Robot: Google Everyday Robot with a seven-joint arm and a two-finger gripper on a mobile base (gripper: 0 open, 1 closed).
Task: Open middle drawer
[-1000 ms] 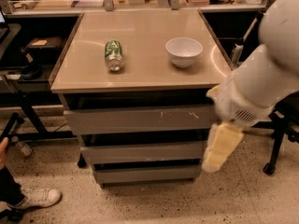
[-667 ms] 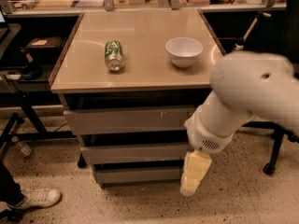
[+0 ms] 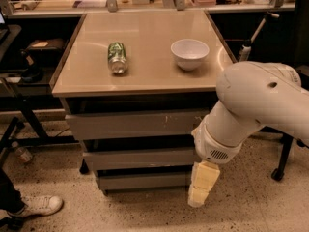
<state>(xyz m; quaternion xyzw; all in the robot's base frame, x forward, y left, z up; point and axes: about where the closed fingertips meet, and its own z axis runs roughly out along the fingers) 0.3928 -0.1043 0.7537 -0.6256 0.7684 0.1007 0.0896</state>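
Since a second ago, your gripper [image 3: 203,183] has dropped and swung left, from beside the right end of the cabinet's fronts to a lower spot near the floor. It now hangs pointing down at the right end of the bottom drawer [image 3: 142,180], just in front of that corner, with its tip over the speckled floor [image 3: 251,207]. Whether it is released or clenched, you cannot tell from this view.

The white arm [image 3: 251,105] bends in from the right and covers the right ends of the upper fronts. Your target, the middle drawer [image 3: 140,158], lies between the taller top drawer [image 3: 130,124] with its pale scratch marks and the narrow bottom one. It appears shut, and its plain grey front is just above and left of the gripper. You cannot tell whether the gripper touches it.

On the tan tabletop [image 3: 154,25], a green can [image 3: 117,57] lies on its side to the left, and a white bowl [image 3: 189,53] stands upright to the right, well apart from it. A white shoe [image 3: 41,205] shows at the lower left.
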